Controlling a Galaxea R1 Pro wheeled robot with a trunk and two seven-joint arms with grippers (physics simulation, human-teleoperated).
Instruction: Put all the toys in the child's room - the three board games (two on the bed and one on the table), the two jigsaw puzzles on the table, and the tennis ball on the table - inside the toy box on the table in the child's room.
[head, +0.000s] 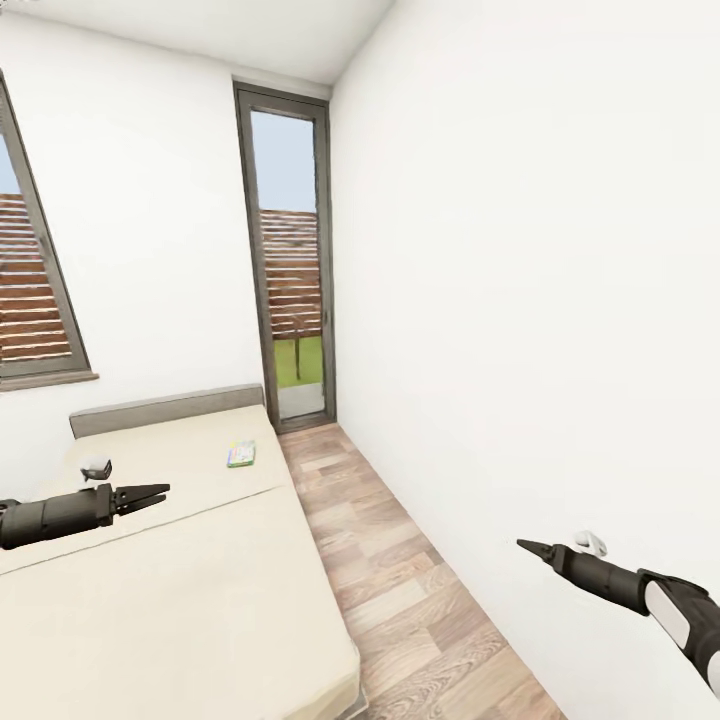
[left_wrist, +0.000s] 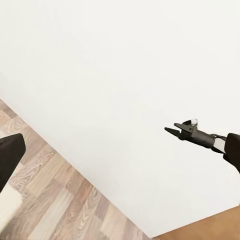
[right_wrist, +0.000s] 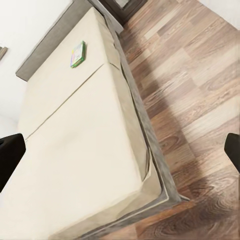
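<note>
One board game (head: 241, 454), a thin flat box with a green-edged printed cover, lies on the beige bed (head: 180, 590) near its grey headboard (head: 165, 408). In the right wrist view the same board game (right_wrist: 77, 54) rests at the far end of the bed (right_wrist: 75, 150). My left gripper (head: 165, 492) hovers open over the bed's left side, well short of the box. My right gripper (head: 522, 545) is open and empty above the floor by the right wall, and its fingers (right_wrist: 10, 155) stand wide apart. The table, toy box, jigsaw puzzles and tennis ball are out of view.
A strip of wood-plank floor (head: 400, 580) runs between the bed and the white right wall (head: 540, 300). A tall grey-framed window (head: 290, 260) closes the far end. Another window (head: 30, 290) is on the far wall behind the bed.
</note>
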